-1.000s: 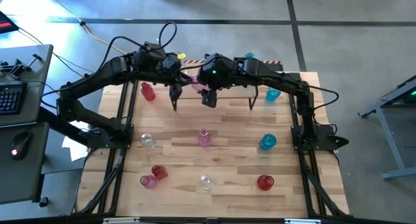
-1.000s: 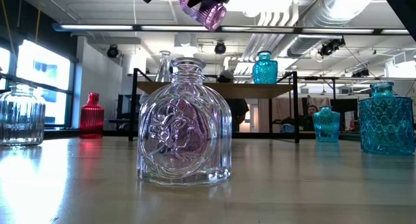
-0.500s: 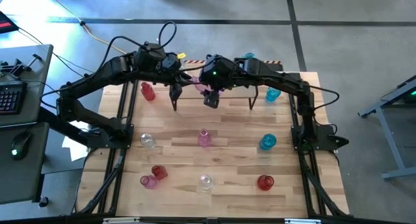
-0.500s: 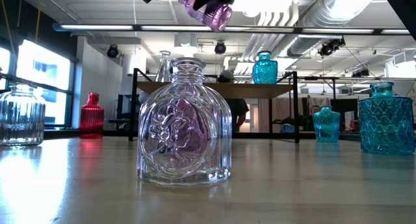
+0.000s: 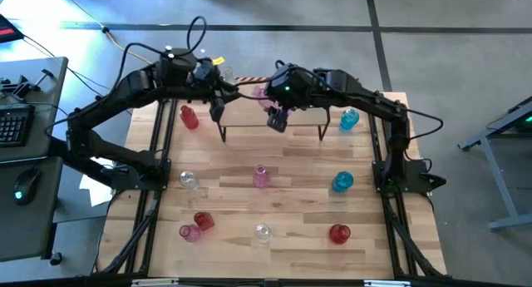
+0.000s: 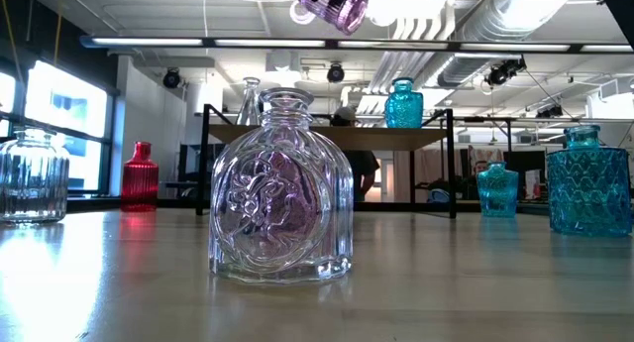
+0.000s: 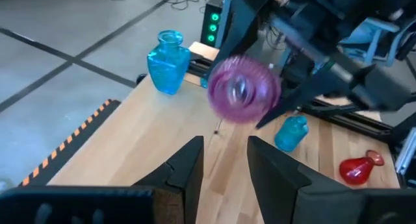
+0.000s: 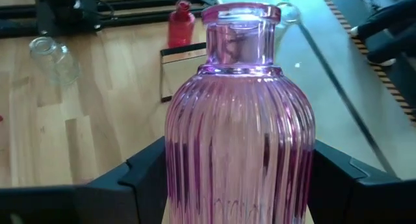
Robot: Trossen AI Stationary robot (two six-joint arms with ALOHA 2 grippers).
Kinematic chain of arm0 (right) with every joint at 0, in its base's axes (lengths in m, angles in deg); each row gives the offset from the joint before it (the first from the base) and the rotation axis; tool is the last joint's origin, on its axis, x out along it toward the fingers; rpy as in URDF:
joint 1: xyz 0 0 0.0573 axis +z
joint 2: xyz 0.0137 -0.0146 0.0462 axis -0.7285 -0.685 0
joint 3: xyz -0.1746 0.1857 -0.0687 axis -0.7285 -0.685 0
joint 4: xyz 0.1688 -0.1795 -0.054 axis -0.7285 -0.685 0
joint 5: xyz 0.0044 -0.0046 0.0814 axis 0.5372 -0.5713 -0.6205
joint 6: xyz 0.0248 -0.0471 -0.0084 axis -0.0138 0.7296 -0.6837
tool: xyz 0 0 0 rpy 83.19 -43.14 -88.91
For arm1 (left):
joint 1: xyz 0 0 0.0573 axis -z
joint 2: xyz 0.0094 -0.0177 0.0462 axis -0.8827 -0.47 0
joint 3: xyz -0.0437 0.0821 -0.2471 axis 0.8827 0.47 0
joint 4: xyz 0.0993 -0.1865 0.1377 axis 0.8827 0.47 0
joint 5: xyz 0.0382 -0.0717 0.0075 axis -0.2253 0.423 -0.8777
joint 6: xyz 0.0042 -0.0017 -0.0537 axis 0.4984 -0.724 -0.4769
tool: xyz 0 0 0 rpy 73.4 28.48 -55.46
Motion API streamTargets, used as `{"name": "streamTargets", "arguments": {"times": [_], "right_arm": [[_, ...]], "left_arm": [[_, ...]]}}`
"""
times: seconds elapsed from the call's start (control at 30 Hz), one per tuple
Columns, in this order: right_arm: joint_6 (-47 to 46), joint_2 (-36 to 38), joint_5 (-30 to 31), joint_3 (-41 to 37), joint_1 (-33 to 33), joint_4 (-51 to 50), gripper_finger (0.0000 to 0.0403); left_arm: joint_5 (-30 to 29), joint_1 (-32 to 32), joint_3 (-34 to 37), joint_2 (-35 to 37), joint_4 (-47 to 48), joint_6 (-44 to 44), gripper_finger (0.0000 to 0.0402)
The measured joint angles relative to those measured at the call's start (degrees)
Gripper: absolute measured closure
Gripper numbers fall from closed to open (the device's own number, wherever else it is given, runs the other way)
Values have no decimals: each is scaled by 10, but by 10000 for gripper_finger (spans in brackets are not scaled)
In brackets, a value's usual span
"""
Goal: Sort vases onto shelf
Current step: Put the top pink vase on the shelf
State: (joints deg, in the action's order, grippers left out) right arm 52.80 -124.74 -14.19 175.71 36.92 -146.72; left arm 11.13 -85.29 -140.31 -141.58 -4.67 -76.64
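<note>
Item: your right gripper [image 5: 274,112] clamps a ribbed pink vase [image 8: 239,130] above the shelf [image 6: 327,134]. Your left gripper [image 7: 224,162], fingers parted, holds nothing beside it.

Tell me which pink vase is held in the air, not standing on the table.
It is the ribbed pink vase clamped in the right gripper above the shelf. The other pink vases stand on the table, with no gripper near.

3 red vases [image 5: 189,116], 3 pink vases [image 5: 261,177], 3 blue vases [image 5: 342,181], 3 clear vases [image 5: 189,180]. 1 shelf [image 6: 327,135].
</note>
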Motion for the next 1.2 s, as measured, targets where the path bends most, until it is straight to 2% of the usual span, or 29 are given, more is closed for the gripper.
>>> {"name": "streamTargets", "arguments": {"times": [0.37,0.63,0.83,1.2], "right_arm": [[-23,73,73,0,-2,1,156],[-15,117,92,0,-3,-34,156],[-16,121,97,0,-3,-85,156],[-29,124,80,-98,-30,-87,156]], "left_arm": [[-1,-16,0,1,1,10,291],[-2,-16,0,0,1,10,291],[-2,-16,0,0,1,5,291],[-2,-16,0,0,1,5,291]]}}
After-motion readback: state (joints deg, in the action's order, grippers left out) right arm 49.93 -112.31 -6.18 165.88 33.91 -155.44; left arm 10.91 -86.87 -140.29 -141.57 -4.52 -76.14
